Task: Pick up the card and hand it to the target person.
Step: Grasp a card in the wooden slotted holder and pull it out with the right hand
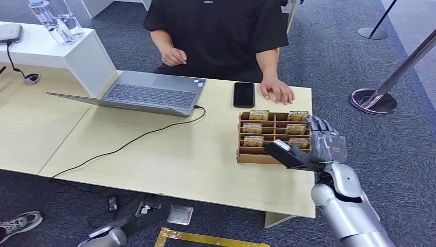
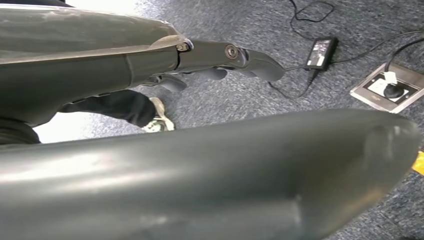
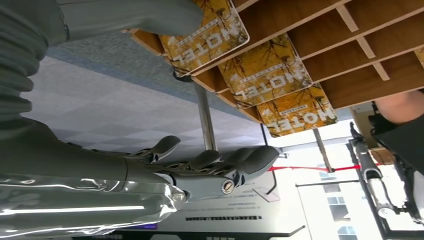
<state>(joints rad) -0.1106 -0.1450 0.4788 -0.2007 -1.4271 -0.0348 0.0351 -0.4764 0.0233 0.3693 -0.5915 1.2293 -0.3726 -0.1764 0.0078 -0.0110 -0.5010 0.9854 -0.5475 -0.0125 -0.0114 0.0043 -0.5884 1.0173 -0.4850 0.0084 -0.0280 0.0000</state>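
A wooden card rack (image 1: pixel 255 157) stands on the table's right part, with yellow cards in several slots. My right hand (image 1: pixel 322 143) is upright against the rack's right side, its fingers spread and holding nothing. Its thumb (image 1: pixel 284 154) reaches across in front of the nearest right card (image 1: pixel 300 143). In the right wrist view the thumb tip (image 3: pixel 150 20) lies beside that yellow card (image 3: pixel 207 30), while the fingers (image 3: pixel 220 167) stay apart from it. The person in black (image 1: pixel 218 31) sits behind the table, one hand (image 1: pixel 277 91) resting near the rack. My left hand (image 2: pixel 220 57) hangs low over the floor, holding nothing.
An open laptop (image 1: pixel 149 92) with a black cable (image 1: pixel 128 144) takes the table's middle; a black phone (image 1: pixel 243 94) lies beside the rack. Water bottles (image 1: pixel 56 20) stand at the back left. A stanchion base (image 1: pixel 373 100) stands on the carpet at right. A floor socket (image 2: pixel 387 87) lies below.
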